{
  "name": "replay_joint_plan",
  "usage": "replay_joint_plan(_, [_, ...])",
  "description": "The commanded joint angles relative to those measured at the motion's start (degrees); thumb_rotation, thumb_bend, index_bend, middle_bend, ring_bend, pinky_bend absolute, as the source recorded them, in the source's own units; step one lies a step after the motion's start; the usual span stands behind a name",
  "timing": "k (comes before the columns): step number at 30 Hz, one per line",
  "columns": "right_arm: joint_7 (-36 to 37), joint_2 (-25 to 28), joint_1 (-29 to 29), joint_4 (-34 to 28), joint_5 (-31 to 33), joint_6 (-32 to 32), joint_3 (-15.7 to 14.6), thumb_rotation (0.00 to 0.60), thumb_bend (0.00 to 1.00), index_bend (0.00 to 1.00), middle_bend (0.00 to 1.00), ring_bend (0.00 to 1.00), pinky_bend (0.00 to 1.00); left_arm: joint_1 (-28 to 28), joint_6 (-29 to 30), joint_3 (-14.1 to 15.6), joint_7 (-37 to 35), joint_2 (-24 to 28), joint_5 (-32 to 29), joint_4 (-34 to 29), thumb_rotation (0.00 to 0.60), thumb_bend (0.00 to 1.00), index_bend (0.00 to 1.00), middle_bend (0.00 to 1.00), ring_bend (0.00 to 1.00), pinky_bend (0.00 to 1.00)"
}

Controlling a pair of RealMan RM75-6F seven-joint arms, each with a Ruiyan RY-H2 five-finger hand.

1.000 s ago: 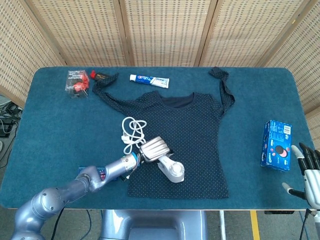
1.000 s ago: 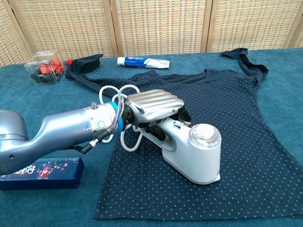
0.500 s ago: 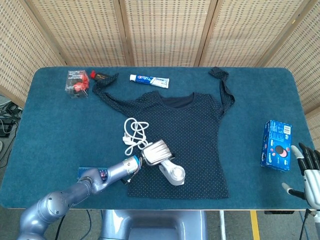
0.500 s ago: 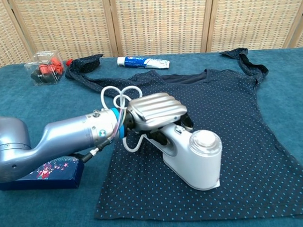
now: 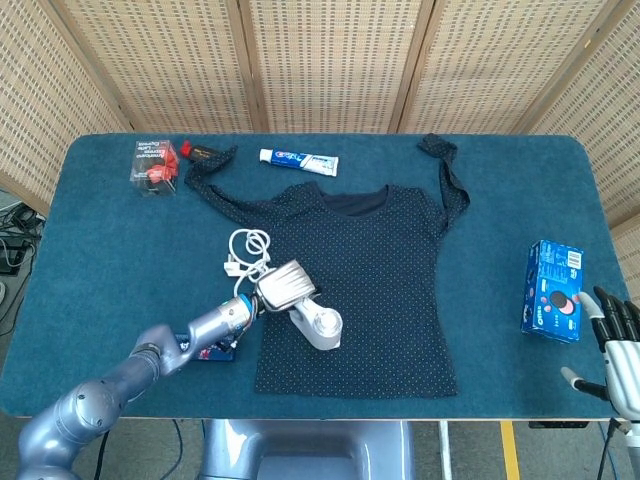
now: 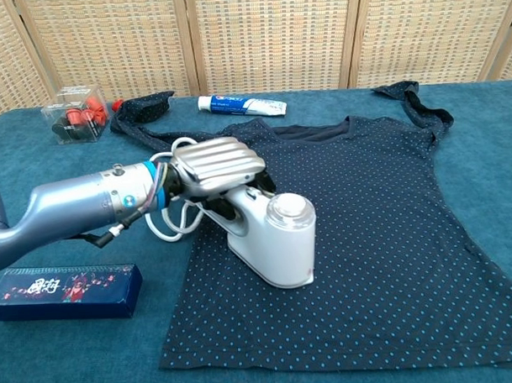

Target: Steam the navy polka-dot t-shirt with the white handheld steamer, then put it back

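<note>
The navy polka-dot t-shirt (image 5: 370,270) (image 6: 383,212) lies flat in the middle of the blue table, sleeves spread toward the back. My left hand (image 5: 283,285) (image 6: 211,166) grips the handle of the white handheld steamer (image 5: 318,325) (image 6: 274,237), whose head rests on the shirt's lower left part. The steamer's white cord (image 5: 245,250) (image 6: 174,219) is coiled just left of the shirt. My right hand (image 5: 620,345) hangs off the table's right front corner, fingers apart, holding nothing; only the head view shows it.
A toothpaste tube (image 5: 298,160) (image 6: 241,104) lies behind the shirt. A clear box of red items (image 5: 153,163) (image 6: 71,114) sits at the back left. A dark flat box (image 6: 66,290) lies under my left forearm. A blue carton (image 5: 553,290) stands at the right.
My left hand has dragged the steamer leftward and a little back across the shirt's lower left part. The cord has bunched further left. The right hand stays still.
</note>
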Motion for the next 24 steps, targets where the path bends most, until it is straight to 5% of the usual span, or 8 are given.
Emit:
replay_joint_plan(1, [-0.06,0.01,-0.03,-0.05,-0.03,0.06,-0.01,0.600,0.00,0.03,0.00,0.00,0.00,0.36,0.49,0.19,-0.12,0.81,0.07,-0.13,0.600,0.74,1.00,0.87,0.77,0.85])
replay_joint_plan(24, [-0.10,0.20,-0.24,-0.37,-0.44,0.51,-0.14,0.600,0.00,0.03,0.00,0.00,0.00,0.37,10.60,5.43,-0.81,3.10,8.44,-9.28,0.600,0.74,1.00,0.87,0.77,0.85])
